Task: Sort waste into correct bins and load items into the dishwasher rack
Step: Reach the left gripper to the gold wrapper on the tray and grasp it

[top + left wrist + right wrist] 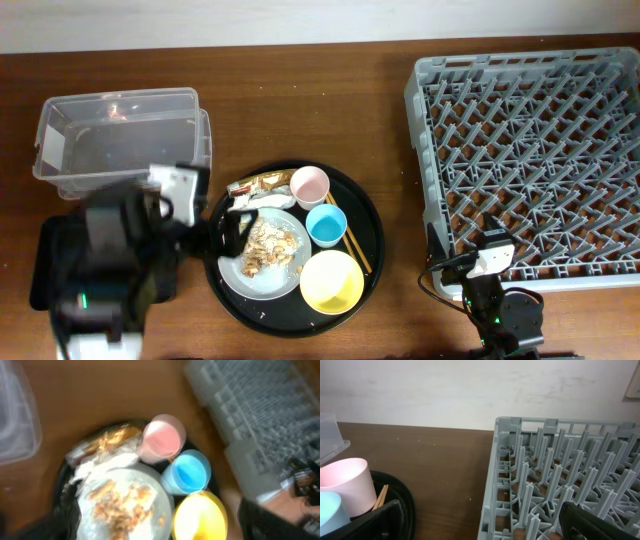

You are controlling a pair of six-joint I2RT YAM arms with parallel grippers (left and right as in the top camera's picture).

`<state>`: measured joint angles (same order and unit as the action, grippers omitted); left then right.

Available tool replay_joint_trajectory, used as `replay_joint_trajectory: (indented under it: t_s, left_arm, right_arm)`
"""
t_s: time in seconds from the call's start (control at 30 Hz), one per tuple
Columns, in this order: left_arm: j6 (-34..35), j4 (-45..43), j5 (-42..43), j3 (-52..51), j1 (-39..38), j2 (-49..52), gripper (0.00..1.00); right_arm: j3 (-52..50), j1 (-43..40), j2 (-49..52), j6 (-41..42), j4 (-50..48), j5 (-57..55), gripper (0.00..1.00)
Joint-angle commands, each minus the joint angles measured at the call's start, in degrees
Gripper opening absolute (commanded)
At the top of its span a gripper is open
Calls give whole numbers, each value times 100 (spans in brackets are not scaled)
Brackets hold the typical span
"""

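A large round black tray holds the pink cup, blue cup, yellow bowl and grey-white plate. Beige food scraps lie on the plate. White tissue and a gold-brown wrapper lie at its far edge. My left gripper hovers open over the plate's left side. Its blurred wrist view shows the plate, pink cup, blue cup and bowl. My right gripper is open and empty at the dishwasher rack's front left corner.
The clear tub stands at the back left. The black rectangular tray is mostly hidden under my left arm. Wooden chopsticks lie on the round tray right of the blue cup. The rack fills the right wrist view's right side.
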<state>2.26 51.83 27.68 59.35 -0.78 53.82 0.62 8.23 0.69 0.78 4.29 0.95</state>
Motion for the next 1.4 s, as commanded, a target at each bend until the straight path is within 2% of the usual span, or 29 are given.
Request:
replay_joint_trajectory:
  t_s: [0.0, 0.1, 0.23, 0.27, 0.37, 0.4, 0.5, 0.53, 0.6, 0.73, 0.87, 0.97, 1.27, 1.37]
  left_arm:
    - [-103, 1019, -1534, 1480, -243, 1252, 99]
    - [-101, 1143, -1228, 1956, -315, 1856, 99]
    - [-103, 1134, -125, 1998, -321, 2409, 99]
    - [-103, 1043, -83, 1998, -321, 2505, 99]
    - [81, 872, -341, 2015, -321, 2736, 99]
    - [243, 962, -841, 2070, -358, 2859, 100]
    - [157, 992, -1405, 2157, -555, 2975, 99]
    - [136, 914, -1845, 2164, -691, 2986, 99]
    - [136, 752, -2070, 2164, -776, 2986, 99]
    - [129, 330, -2022, 2159, -916, 2986, 99]
    - [-186, -87, -2026, 2116, -933, 3080, 98]
    - [-216, -173, -2022, 2116, -938, 3405, 89]
    - [-1211, -518, -2050, 2116, -1084, 4566, 89]
    - [-1255, -671, -2363, 2116, -1084, 4756, 89]
  right_arm:
    - [-31, -44, -33, -37, 24, -52, 98]
    - [-31, -44, -33, -35, 24, -52, 98]
    - [-31, -44, -33, -37, 24, -52, 98]
    - [-31, -44, -33, -35, 24, -52, 98]
    - [-31, -44, -33, -37, 24, -52, 98]
    - [-31, -44, -33, -35, 24, -52, 98]
    - [-31, -44, -33, -35, 24, -52, 98]
    - [-31, -42, -33, -35, 24, -52, 98]
    - [-31, -44, -33, -37, 24, -52, 98]
    - [-31, -44, -33, -35, 24, -52, 98]
    - [-31, -44, -33, -37, 24, -52, 98]
    - [-31, -44, -33, -37, 24, -52, 98]
    - [-31, -44, -33, -35, 24, -52, 98]
    - [-31, -44, -33, -35, 24, -52, 98]
